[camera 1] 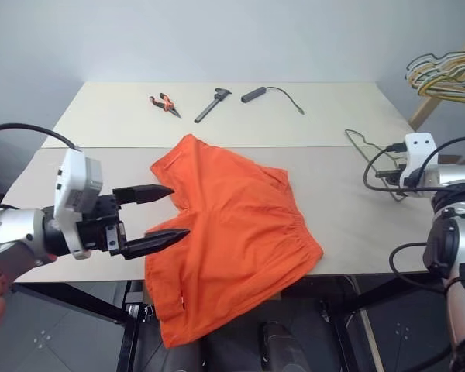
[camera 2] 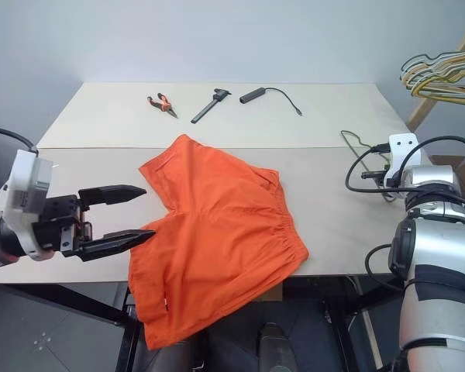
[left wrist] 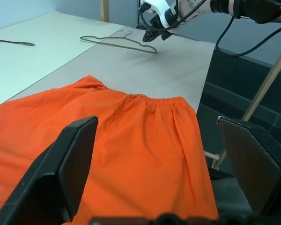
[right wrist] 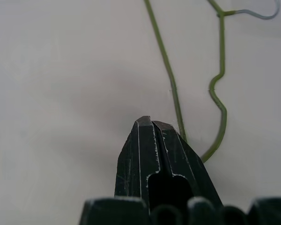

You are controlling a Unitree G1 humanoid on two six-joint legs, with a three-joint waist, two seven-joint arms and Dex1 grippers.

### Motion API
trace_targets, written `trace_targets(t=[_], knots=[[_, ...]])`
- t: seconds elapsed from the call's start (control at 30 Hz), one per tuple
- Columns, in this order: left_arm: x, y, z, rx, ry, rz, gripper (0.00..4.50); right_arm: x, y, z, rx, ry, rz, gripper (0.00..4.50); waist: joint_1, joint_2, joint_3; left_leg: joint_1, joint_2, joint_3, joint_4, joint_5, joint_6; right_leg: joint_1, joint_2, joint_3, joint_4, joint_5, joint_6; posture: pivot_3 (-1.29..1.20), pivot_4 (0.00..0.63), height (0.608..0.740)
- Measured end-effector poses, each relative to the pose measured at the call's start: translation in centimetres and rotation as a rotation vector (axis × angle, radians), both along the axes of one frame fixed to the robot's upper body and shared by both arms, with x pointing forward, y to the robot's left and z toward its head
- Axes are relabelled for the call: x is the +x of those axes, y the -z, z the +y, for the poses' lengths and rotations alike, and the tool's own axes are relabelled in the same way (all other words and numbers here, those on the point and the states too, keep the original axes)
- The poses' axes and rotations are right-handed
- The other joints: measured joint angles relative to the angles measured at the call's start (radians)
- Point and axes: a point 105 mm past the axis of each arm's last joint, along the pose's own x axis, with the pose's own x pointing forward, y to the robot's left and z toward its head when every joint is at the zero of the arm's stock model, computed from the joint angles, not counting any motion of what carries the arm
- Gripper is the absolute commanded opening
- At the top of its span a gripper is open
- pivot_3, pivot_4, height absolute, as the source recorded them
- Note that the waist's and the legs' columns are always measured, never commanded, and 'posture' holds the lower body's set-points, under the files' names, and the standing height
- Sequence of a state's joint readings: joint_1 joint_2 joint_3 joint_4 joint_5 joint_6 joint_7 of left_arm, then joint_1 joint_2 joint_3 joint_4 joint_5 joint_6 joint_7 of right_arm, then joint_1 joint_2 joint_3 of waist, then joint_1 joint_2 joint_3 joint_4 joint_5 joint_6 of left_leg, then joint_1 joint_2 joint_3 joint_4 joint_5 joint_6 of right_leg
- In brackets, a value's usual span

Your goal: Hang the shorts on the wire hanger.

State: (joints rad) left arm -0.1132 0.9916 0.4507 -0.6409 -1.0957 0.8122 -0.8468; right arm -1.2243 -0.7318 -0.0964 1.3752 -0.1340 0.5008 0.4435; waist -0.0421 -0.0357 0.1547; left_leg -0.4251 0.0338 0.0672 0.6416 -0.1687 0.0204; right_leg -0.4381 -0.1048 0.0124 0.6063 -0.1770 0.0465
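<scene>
While the bright orange shorts of soft, lightly creased fabric lie spread flat on the pale matte wooden table, their gathered elastic waistband faces the table's right end and one wide leg droops over the near edge. Just to their left, the left gripper hovers roughly level, its two tapered black fingers spread wide apart with nothing between them, tips aimed at the shorts' nearest leg and well above the cloth's edge. At the table's right end lies the thin olive-green wire hanger, a flat triangle with a curved hook, well clear of the shorts. Over it the right gripper tilts downward, its black ridged fingers pressed together; the hanger's wire runs just beside their tips, and whether any wire is pinched cannot be told.
</scene>
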Motion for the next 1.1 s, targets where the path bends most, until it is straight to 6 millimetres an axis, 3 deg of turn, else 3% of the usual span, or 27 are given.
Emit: trace_targets(t=[0.53,1.1], knots=[[0.4,0.2,-0.6,0.020,0.020,-0.033,4.44,-1.4,0.9,-2.5,-0.152,0.083,0.076,0.06,-0.008,0.000,0.000,0.000,0.000,0.000,0.000,0.000,0.000,0.000,0.000,0.000,0.000,0.000,0.000,0.02,0.101,0.740],[0.4,1.1,-0.1,0.053,0.031,-0.016,4.44,-1.2,1.7,-1.5,-0.207,0.031,0.143,0.06,-0.025,0.000,0.000,0.000,0.000,0.000,0.000,0.000,0.000,0.000,0.000,0.000,0.001,0.000,0.000,0.06,0.105,0.740]])
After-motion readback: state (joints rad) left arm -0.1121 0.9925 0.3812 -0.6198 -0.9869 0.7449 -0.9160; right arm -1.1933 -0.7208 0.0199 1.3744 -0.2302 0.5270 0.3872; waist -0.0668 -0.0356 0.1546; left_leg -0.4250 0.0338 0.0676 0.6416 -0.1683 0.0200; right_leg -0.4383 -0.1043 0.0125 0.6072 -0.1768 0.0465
